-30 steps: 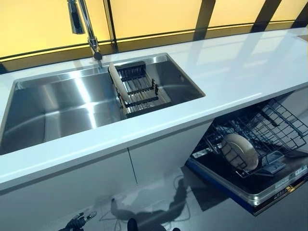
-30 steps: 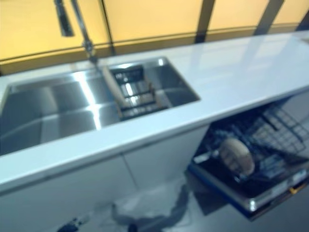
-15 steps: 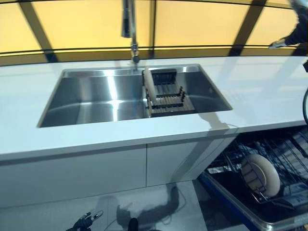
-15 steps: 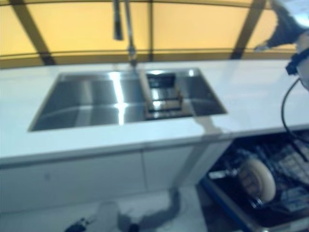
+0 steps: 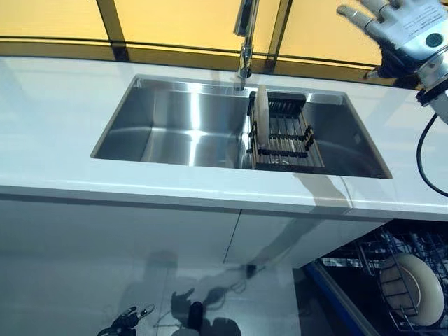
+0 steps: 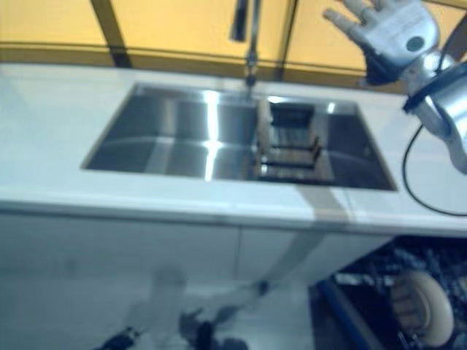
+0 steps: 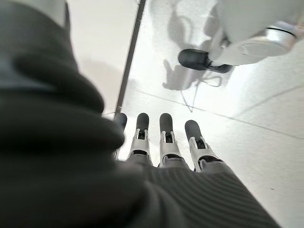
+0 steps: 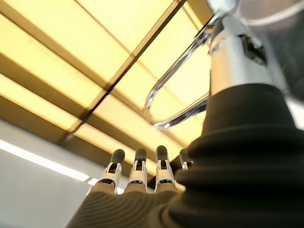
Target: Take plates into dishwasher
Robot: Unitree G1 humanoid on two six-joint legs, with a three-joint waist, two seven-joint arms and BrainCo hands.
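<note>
From the left eye view, a pale plate (image 5: 261, 116) stands on edge in the dark rack (image 5: 285, 133) set in the right part of the steel sink (image 5: 175, 126), just below the faucet (image 5: 244, 35). The right hand (image 5: 392, 24) is raised above the counter (image 5: 56, 112), well apart from the plate, its fingers spread and holding nothing. At lower right the dishwasher basket (image 5: 392, 280) is pulled out, with a second plate (image 5: 413, 287) already standing in it.

The right eye view shows the same layout; the left hand (image 6: 120, 339) hangs low near the floor.

In the left wrist view the left hand's fingers (image 7: 166, 137) lie straight, side by side, empty, with the floor and my own foot beyond them.

The right wrist view shows the right hand's fingers (image 8: 137, 173) straight and empty, the curved faucet arching past them.

The step in hand looks like reaching for the racked plate. To do it well, I'd bring the right hand down over the plate's top edge, keep clear of the faucet, pinch the rim between thumb and fingers, and lift straight up so it does not catch the rack wires.
</note>
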